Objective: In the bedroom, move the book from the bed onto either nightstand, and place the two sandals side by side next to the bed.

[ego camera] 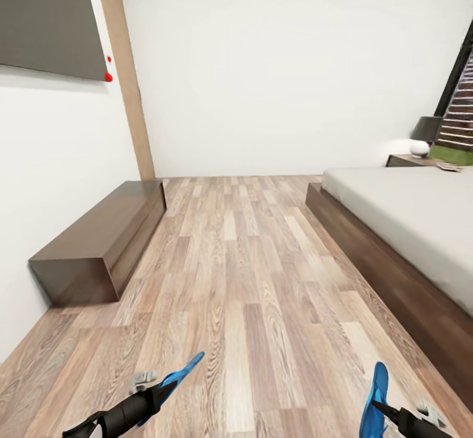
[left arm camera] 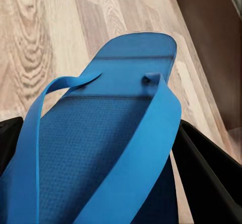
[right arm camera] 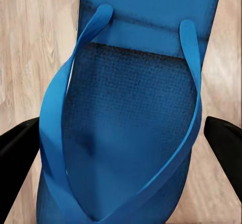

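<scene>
Fingers of both grippers closed on sandals, one each; two blue sandals counted in total. Left gripper (ego camera: 154, 395) low at the left of the head view, black fingers clamped on the toe end of the left sandal (ego camera: 182, 373), which sticks forward and up over the wood floor (ego camera: 243, 280); left wrist view has the same sandal (left arm camera: 106, 148) strap side up, two straps meeting at one toe post, black fingers (left arm camera: 209, 178) pressing at its sides. Right gripper (ego camera: 393, 413) low at the right, gripping the right sandal (ego camera: 374, 402), which stands on edge, near the bed frame; right wrist view shows that sandal (right arm camera: 136, 113) strap side up with a black finger (right arm camera: 17, 148) on either edge, floor behind. One bed (ego camera: 410, 211) along the right, pale mattress on a low dark brown frame, running away toward the far wall; neither sandal on the floor. One nightstand (ego camera: 410, 160) at the bed's far corner, with one dark-shaded lamp (ego camera: 427, 129) and one white round object (ego camera: 419, 148) on it; a small flat item (ego camera: 450, 167) near the mattress's far edge, too small to tell if it is the book. One long low brown cabinet (ego camera: 105, 241) against the left wall; one dark panel (ego camera: 49, 21) above it with two red dots at its edge.
</scene>
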Motion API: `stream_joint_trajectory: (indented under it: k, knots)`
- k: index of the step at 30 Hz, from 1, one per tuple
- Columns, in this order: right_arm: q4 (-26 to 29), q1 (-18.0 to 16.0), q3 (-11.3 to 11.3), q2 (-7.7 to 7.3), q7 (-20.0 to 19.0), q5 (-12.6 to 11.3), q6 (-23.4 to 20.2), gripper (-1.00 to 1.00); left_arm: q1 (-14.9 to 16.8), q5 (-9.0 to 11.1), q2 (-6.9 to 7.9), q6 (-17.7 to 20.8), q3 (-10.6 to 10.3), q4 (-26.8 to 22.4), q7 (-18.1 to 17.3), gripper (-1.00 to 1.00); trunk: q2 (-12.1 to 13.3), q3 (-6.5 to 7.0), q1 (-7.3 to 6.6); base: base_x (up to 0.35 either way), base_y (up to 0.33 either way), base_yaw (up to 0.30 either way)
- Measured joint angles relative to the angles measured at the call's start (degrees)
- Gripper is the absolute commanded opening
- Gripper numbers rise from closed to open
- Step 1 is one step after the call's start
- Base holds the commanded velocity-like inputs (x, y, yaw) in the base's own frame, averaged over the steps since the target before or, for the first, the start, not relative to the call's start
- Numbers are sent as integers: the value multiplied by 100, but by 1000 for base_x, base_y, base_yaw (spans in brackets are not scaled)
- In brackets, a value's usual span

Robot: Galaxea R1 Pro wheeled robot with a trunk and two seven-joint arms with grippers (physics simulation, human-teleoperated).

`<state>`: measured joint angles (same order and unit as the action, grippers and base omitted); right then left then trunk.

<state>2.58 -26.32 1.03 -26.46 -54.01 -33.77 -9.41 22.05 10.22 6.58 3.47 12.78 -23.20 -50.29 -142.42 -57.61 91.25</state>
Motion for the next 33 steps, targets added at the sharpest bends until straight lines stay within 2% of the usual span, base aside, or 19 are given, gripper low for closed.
stream_joint_trajectory:
  k: [33]
  knots:
    - [-2,0,4,114,4,1,0,-100,0,-11,-24,0,-18,2,25,-100,0,88,0,0,0,-300]
